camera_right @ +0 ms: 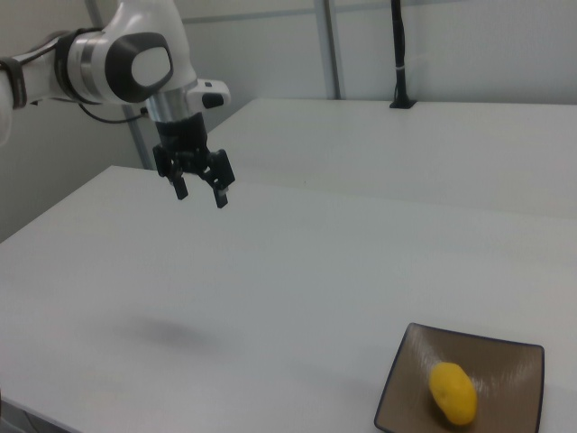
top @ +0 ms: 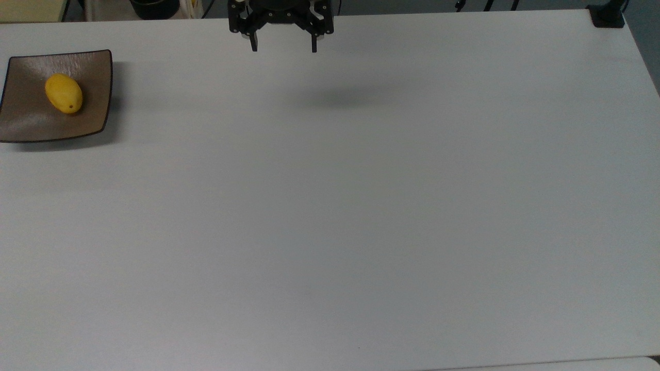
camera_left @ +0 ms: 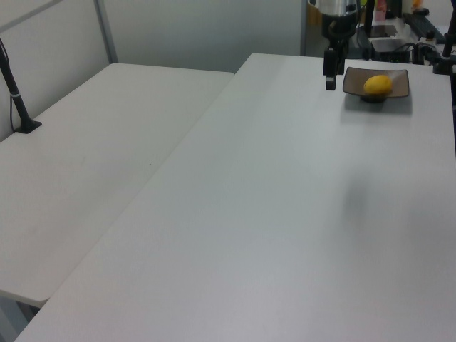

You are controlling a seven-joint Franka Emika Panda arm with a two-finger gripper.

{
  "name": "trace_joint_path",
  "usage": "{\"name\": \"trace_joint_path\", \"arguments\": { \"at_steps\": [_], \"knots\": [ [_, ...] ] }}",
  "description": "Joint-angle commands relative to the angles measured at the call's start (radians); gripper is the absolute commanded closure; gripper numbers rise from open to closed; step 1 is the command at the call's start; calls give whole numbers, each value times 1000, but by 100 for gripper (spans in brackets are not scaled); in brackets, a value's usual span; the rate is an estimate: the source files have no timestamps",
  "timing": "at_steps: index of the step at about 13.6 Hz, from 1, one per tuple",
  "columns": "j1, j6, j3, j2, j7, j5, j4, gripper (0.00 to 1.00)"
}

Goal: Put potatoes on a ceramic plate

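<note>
A broad matte white table (top: 361,206) filled the scene, with a second white table (camera_left: 92,142) set against it on the left view's left. At the top view's far left sat the ceramic plate (top: 31,123), square, glossy brown, thin dark rim, upturned corners, faint streaks. The potato (top: 64,93), smooth, bright yellow and egg-shaped with 1 tiny dark spot, lay on it. The black gripper (top: 283,47) hung above the table's far edge, well apart from the plate, its 2 fingers spread wide and holding nothing. The right view showed the white arm (camera_right: 126,59) above the gripper (camera_right: 200,194); the left view showed a dark clamp-mounted post (camera_left: 14,89).
</note>
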Motion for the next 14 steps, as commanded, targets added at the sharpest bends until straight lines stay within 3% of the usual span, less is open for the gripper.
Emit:
{"name": "trace_joint_path", "arguments": {
  "at_steps": [1,14],
  "knots": [
    [32,-12,-59,-53,-3,24,-5,0],
    [-37,-3,-53,-106,-13,23,-48,0]
  ]
}}
